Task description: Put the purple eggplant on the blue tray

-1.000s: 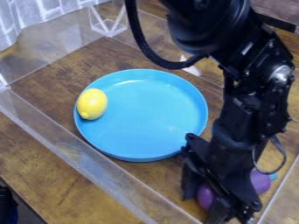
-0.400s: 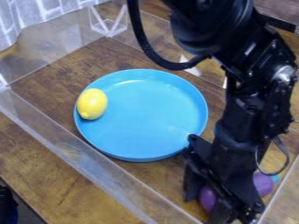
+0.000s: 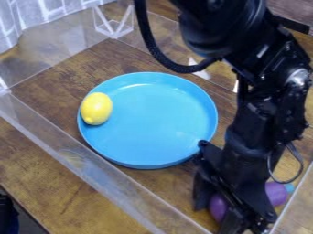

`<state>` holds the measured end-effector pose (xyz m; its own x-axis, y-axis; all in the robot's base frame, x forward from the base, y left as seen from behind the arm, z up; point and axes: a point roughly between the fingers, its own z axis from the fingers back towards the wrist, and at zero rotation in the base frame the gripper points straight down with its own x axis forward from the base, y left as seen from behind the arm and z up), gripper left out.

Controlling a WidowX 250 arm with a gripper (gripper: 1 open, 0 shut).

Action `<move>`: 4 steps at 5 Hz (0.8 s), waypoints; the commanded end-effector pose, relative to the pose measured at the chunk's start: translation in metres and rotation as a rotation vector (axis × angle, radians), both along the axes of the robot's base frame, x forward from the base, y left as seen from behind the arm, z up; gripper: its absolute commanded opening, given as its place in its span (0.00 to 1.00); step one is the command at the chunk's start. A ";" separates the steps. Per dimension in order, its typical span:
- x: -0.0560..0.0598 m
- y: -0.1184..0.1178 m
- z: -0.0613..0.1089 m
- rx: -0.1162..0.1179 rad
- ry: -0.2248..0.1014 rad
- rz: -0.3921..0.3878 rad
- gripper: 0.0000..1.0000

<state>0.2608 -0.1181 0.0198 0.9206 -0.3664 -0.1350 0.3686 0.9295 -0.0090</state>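
Gripper: I see my gripper [image 3: 236,203] low at the bottom right of the view, pointing down to the table, and its jaws are open around the purple eggplant.
Purple eggplant: the purple eggplant [image 3: 276,194] is under the gripper, on the table, and mostly hidden by the black fingers; I see a glossy purple part at the right side and a smaller one below the fingers. I can see a bit of its green stem at the right end.
Eggplant and tray: the eggplant lies outside the blue tray, just beside its lower right rim. I cannot tell if it touches the rim.
Arm: the black arm [image 3: 251,64] comes down from the top of the picture and covers the right part of the scene.
Blue tray: the blue tray [image 3: 171,123] is round, with a low raised rim, and sits on the table at the centre, to the left of the gripper.
Lemon: a yellow lemon [image 3: 95,108] lies inside the tray, near its left rim, well apart from the gripper.
Table: the wooden table [image 3: 73,82] is dark brown.
Walls: clear plastic walls [image 3: 49,41] stand around the work area, at the left and in front.
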 end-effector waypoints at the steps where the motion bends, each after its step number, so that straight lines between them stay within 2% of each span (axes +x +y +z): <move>1: 0.001 -0.008 0.009 -0.007 -0.022 -0.051 0.00; 4: 0.002 -0.006 0.011 -0.002 -0.018 -0.069 0.00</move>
<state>0.2610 -0.1168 0.0212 0.9102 -0.3890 -0.1422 0.3924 0.9198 -0.0046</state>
